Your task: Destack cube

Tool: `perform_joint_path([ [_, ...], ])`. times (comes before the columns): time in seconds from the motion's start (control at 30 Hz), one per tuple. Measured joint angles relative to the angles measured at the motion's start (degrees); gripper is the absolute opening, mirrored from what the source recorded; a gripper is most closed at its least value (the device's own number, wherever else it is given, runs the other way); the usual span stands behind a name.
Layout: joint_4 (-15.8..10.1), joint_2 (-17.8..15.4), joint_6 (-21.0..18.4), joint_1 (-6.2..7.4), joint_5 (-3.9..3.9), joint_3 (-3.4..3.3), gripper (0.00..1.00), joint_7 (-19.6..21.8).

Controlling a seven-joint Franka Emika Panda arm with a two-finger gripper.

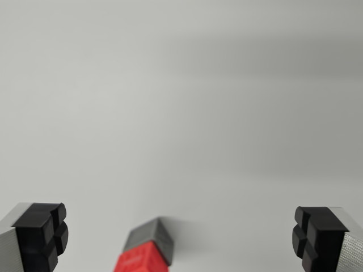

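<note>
jaws spread wide above cube stack (144,249)
the red-and-grey stack sat on the pale surface (181,113), near and left of centre between the jaws; seemingly light, rigid, best pinched on flat opposite sides.

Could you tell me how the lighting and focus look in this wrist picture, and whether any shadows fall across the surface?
In the wrist view the light is soft and even, without glare; a broad faint shadow band crosses the pale surface near the top; the open claw has sharp black pads; the grey cube is slightly soft, the red cube cut by the bottom edge.
</note>
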Motion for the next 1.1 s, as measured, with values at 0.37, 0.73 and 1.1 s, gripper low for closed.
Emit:
perform_joint_path([
  [0.37, 0.0, 0.0, 0.0, 0.0, 0.0, 0.0, 1.0, 0.0],
  [0.73, -1.1, -0.4, 0.4, 0.08, 0.0, 0.01, 1.0, -0.3],
  [1.1, -4.4, -1.9, 2.1, 0.26, 0.0, 0.12, 1.0, -1.4],
])
